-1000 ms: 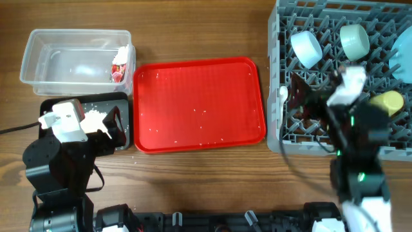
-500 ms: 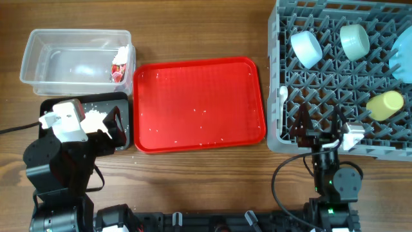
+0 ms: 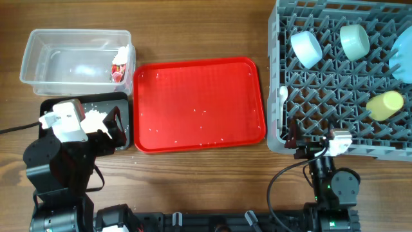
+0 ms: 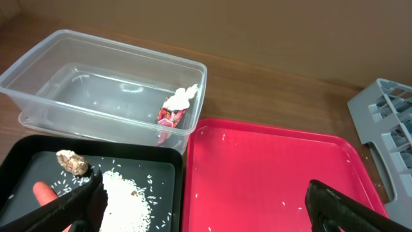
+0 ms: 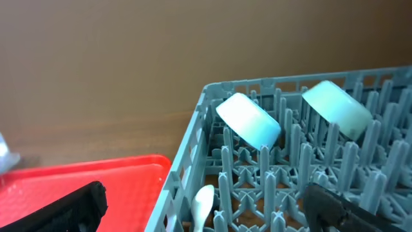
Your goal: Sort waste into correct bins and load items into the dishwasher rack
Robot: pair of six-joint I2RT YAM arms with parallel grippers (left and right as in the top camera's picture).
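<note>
The grey dishwasher rack (image 3: 341, 122) holds two pale bowls (image 3: 306, 48) (image 3: 354, 40), the yellow cup (image 3: 386, 104), the blue plate (image 3: 403, 59) at the right edge and the white spoon (image 3: 283, 95). My right gripper (image 3: 312, 143) is open and empty at the rack's front left corner, the spoon (image 5: 203, 203) just ahead of it. The clear tub (image 4: 96, 90) holds the red-and-white wrapper (image 4: 177, 106). The black tray (image 4: 148, 174) holds rice (image 4: 129, 196), the beige lump (image 4: 72, 162) and the carrot (image 4: 45, 192). My left gripper (image 4: 203, 216) is open and empty above the black tray's right edge.
The flat red serving tray (image 3: 199, 103) lies between the bins and the rack, with a few stray rice grains on it. My left arm's body covers the front of the black tray (image 3: 109, 100). Bare wooden table (image 3: 193, 180) runs along the front.
My right arm has drawn back from over the rack to its front left corner near the table's front edge. The left arm and all objects have not moved.
</note>
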